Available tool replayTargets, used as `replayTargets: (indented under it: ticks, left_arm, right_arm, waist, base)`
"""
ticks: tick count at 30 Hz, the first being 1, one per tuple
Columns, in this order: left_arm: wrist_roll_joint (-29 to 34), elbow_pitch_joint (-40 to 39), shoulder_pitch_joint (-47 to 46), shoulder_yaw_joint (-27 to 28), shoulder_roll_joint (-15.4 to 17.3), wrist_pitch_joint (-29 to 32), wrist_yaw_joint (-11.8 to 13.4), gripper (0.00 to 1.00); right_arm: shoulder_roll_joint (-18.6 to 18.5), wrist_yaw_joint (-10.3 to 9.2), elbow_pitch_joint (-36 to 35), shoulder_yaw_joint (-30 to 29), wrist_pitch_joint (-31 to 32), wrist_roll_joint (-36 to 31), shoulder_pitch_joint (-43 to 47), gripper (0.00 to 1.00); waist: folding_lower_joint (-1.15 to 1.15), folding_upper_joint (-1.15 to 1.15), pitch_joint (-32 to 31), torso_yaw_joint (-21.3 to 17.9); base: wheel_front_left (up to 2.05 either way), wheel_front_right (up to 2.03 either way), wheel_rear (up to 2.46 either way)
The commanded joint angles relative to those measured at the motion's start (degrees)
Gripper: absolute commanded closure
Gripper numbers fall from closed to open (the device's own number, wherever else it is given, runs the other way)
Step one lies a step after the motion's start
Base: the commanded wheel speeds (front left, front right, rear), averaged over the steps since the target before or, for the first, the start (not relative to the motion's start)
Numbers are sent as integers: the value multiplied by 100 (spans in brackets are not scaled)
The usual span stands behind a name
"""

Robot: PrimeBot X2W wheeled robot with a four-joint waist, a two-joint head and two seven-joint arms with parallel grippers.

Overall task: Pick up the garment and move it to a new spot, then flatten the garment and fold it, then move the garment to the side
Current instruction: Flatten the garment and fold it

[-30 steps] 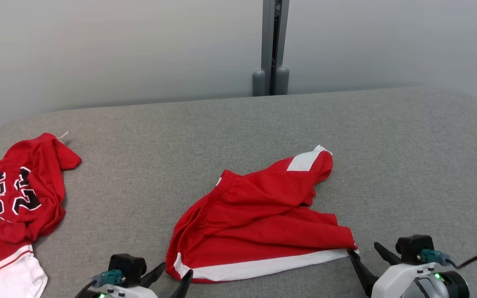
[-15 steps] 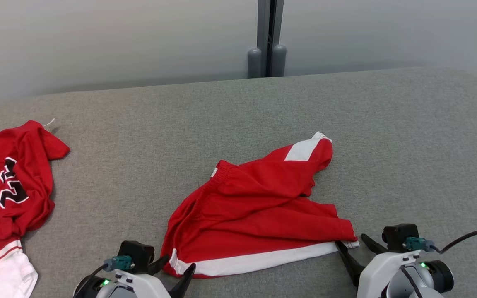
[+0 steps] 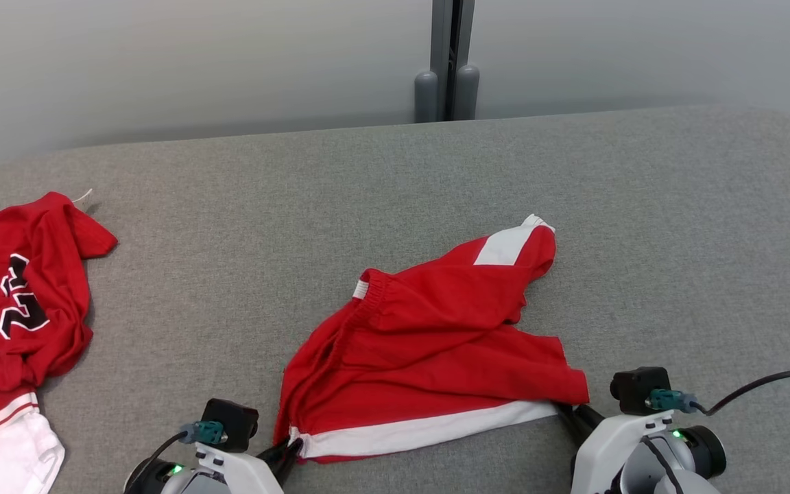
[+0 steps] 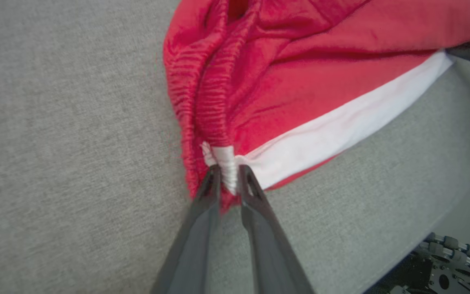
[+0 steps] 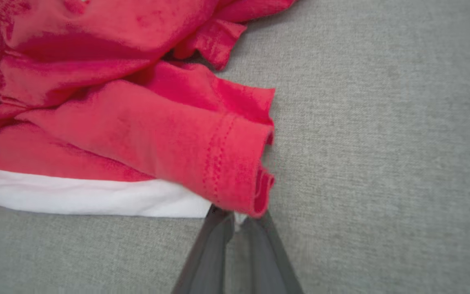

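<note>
Forearms enter low from the near edge in the head view, pale wrists tilted down, dark fingers pointing away across the grey woven fabric surface (image 3: pixel 230 226). The left gripper (image 3: pixel 291 447) lies low against the surface and is clenched on the near-left corner of the red shorts with a white side stripe and a gathered waistband (image 3: pixel 429 357). The left wrist view shows the left gripper (image 4: pixel 229 179) pinching the white ribbed end of the waistband of the shorts (image 4: pixel 300 81). The right gripper (image 3: pixel 568 412) is at the near-right corner. In the right wrist view, the right gripper (image 5: pixel 238 218) is clamped on a scrap of white cloth just under the stitched red hem of the shorts (image 5: pixel 116 122).

The shorts lie crumpled at the middle of the surface, nearer the robot. Well apart at the far left lies a red jersey (image 3: pixel 18 309) with black, white-edged characters. They are cut off by the frame and not readable as a word. A white cloth (image 3: pixel 11 466) lies at its near end.

A second ago both pairs of fingers stood spread at these same corners; now both are closed on the cloth.
</note>
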Motion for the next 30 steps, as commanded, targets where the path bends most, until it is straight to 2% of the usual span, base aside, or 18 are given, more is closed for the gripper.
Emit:
replayTargets:
  ticks: [1, 5, 9, 11, 13, 17, 24, 30]
  left_arm:
    - [-57, 0, -60, -1, 13, -71, -39, 100]
    - [-248, -232, -48, 71, 98, -206, -37, 100]
    - [-538, -787, -90, 158, 276, -301, -48, 100]
    - [-774, -1124, -206, 202, 417, -380, -50, 100]
    - [-926, -1384, -400, 269, 636, -466, -39, 100]
    - [-1205, -1609, -788, 328, 841, -492, -42, 100]
    - [-1751, -1538, -2493, 111, 1447, -396, -42, 100]
    - [-2048, -933, -4424, -302, 1863, -528, -40, 100]
  right_arm:
    - [-63, 1, -7, 22, -54, 76, -26, 100]
    - [-140, 1, -317, 25, -203, 357, 95, 100]
    - [-264, 1, -966, -35, -119, 839, 217, 100]
    - [-346, 0, -1259, -203, -100, 969, 207, 100]
    - [-275, 2, -1499, -310, 0, 1144, 181, 100]
    - [-269, 2, -1832, -464, 137, 1324, -83, 100]
    - [-291, 1, -2282, -460, 315, 1710, -1492, 100]
    - [-323, 1, -1843, -207, 81, 1900, -3392, 100]
  waist:
    - [0, 0, -46, 11]
    - [0, 0, -168, 25]
    - [0, 0, -238, -26]
    - [0, 0, -223, -74]
    - [0, 0, -156, -119]
    - [0, 0, 45, -193]
    - [0, 0, 851, -354]
    - [0, 0, 1684, -474]
  base:
    - [0, 0, 0]
    - [0, 0, 0]
    - [0, 0, 0]
    - [0, 0, 0]
    - [0, 0, 0]
    - [0, 0, 0]
    - [0, 0, 0]
    - [0, 0, 0]
